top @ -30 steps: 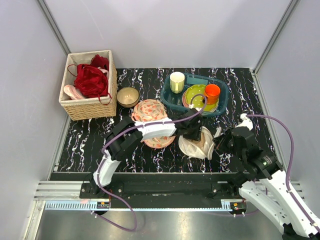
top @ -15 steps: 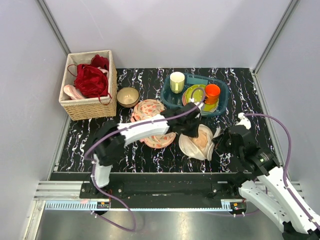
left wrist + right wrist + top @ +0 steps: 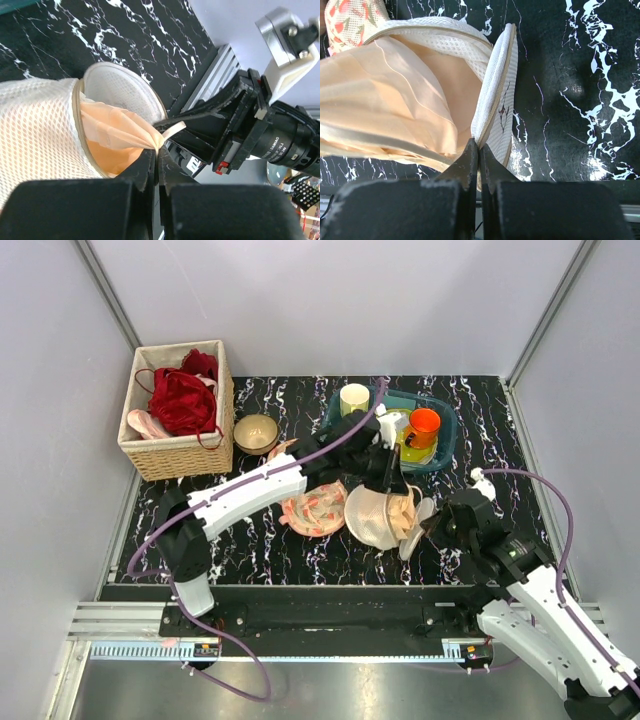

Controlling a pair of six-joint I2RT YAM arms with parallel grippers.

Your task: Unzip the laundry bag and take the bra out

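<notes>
One round white mesh laundry bag lies near the middle of the black white-veined counter. Its zip rim is parted and its flap is swung out to the right, standing on edge. One peach-coloured bra fills the opening and bulges out of it. There are two arms. The left arm runs from its base at the near left diagonally across the counter, with its wrist bent down over the bag. The left gripper is pinched narrow on a fold of the bra at the rim, and a pale strap pokes out past the fingertips. The right arm comes in from the near right. The right gripper is squeezed tight on the edge of the mesh flap, just beside the bag's right side. One flat peach floral-print cloth lies touching the bag on its left. Behind them sits one teal plastic tray holding one cream cup, one orange cup and one green plate. One small tan bowl stands just beside one woven wicker basket at the far left. The basket is heaped with red garments. There is small white print on the right wrist's motor housing, reading DAMIAO.
</notes>
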